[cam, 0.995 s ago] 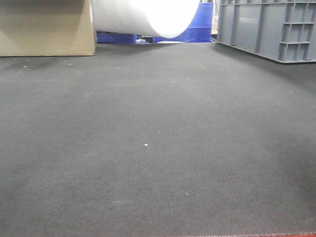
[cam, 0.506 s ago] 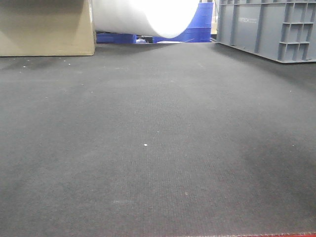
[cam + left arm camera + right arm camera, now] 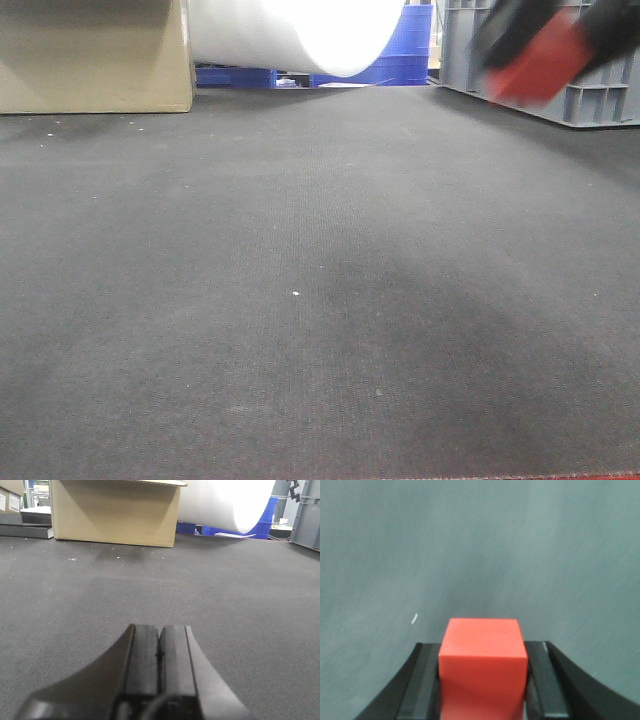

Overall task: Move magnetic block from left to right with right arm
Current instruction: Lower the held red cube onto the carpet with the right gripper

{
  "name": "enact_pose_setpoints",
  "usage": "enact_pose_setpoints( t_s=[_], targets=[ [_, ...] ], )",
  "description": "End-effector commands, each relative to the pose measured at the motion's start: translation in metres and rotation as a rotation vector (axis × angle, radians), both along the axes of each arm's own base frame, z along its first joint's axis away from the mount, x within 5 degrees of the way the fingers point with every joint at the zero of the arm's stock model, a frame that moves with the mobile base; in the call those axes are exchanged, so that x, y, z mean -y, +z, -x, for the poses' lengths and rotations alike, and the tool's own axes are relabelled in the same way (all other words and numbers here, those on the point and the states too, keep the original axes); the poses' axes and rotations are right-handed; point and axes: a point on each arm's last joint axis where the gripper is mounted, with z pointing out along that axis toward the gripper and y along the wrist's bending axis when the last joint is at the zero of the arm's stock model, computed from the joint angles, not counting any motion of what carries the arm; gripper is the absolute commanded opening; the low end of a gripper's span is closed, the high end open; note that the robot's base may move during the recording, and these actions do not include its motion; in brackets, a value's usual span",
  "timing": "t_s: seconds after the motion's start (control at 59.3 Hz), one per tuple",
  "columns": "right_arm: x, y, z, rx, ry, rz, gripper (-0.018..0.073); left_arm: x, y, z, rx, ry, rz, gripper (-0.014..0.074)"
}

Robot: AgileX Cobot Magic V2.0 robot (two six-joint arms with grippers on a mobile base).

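The magnetic block, a plain red cube, fills the gap between the black fingers of my right gripper, which is shut on it above the dark mat. In the front view the same red block shows blurred at the top right, held high by the right gripper. My left gripper is held still well above the mat with its two pads pressed together and nothing between them.
A cardboard box stands at the back left, a white roll behind the middle, and a grey crate at the back right. Blue bins sit behind the roll. Dark textured mat covers the table.
The right gripper with the red block has come into the front view at the top right, where neither showed before. A shadow on the mat has shifted.
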Motion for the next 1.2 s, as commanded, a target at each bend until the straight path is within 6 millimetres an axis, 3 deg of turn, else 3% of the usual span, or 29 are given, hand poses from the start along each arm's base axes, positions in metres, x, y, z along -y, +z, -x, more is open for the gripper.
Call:
enact_pose_setpoints(
  t_s=[0.0,0.287,0.573,0.911,1.181],
  targets=[
    [-0.012,0.01,-0.009,-0.043,-0.077,-0.033,0.0249,0.0,0.005,0.001,0.088,-0.006,0.007,-0.0116],
    [-0.059,-0.007,-0.026,-0.266,-0.151,0.093,0.0249,0.0,0.005,0.001,0.088,-0.006,0.007,-0.0116],
    [-0.106,-0.029,-0.049,-0.365,-0.131,0.106,0.0249,0.0,0.005,0.001,0.088,-0.006,0.007,-0.0116],
    [-0.132,-0.068,-0.05,-0.461,-0.104,0.16,0.0249,0.0,0.005,0.001,0.088,-0.006,0.007,-0.0116],
    [-0.138,-0.074,-0.046,-0.481,-0.091,0.169,0.0249,0.0,0.005,0.001,0.088,-0.006,0.007,-0.0116]
  ],
)
